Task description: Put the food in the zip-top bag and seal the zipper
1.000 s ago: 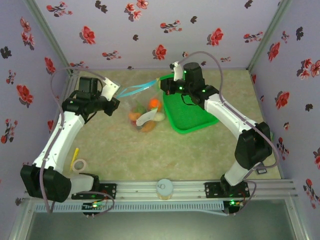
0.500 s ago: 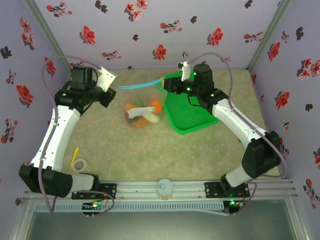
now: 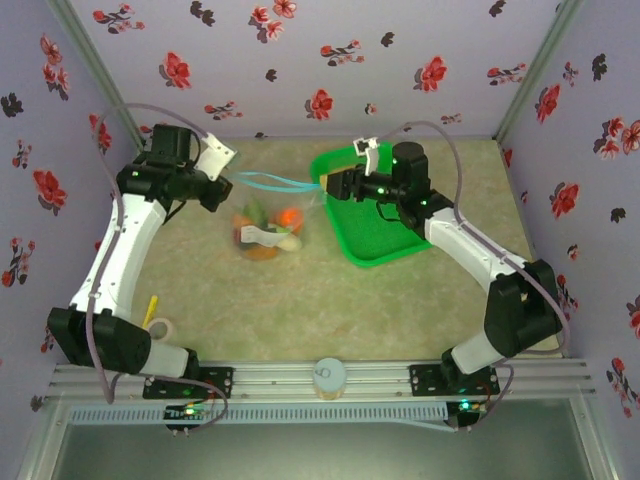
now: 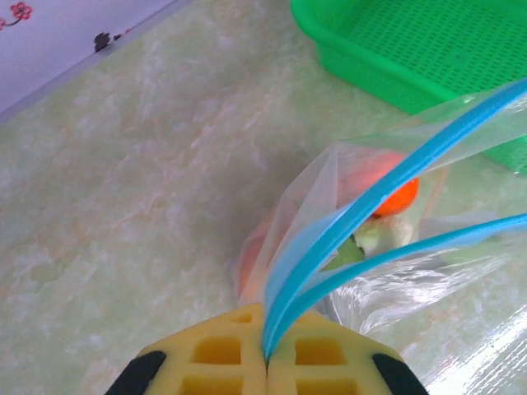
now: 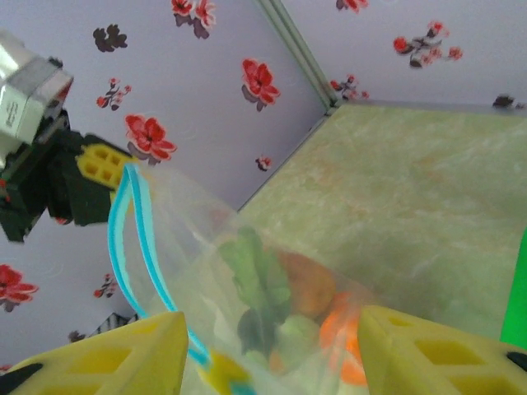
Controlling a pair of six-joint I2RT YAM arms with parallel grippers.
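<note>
The clear zip-top bag (image 3: 262, 212) hangs between my two grippers, its lower part with the food (image 3: 268, 234) resting low over the table. Inside I see an orange (image 4: 397, 196), a green leafy piece (image 5: 259, 276) and a white piece (image 3: 262, 235). My left gripper (image 3: 230, 178) (image 4: 268, 358) is shut on the left end of the light-blue zipper (image 4: 370, 202); its two strips part further along. My right gripper (image 3: 325, 185) (image 5: 268, 354) stands open at the bag's right end, the fingers wide apart with the plastic between them.
The green basket (image 3: 385, 238) sits just right of the bag, under the right arm. A tape roll (image 3: 158, 330) and a yellow pen (image 3: 152, 306) lie near the left arm's base. Flowered walls close in the back and sides.
The bag and its food have shifted left. The zipper's right end is now about level with the left end. The right gripper moved nearer.
</note>
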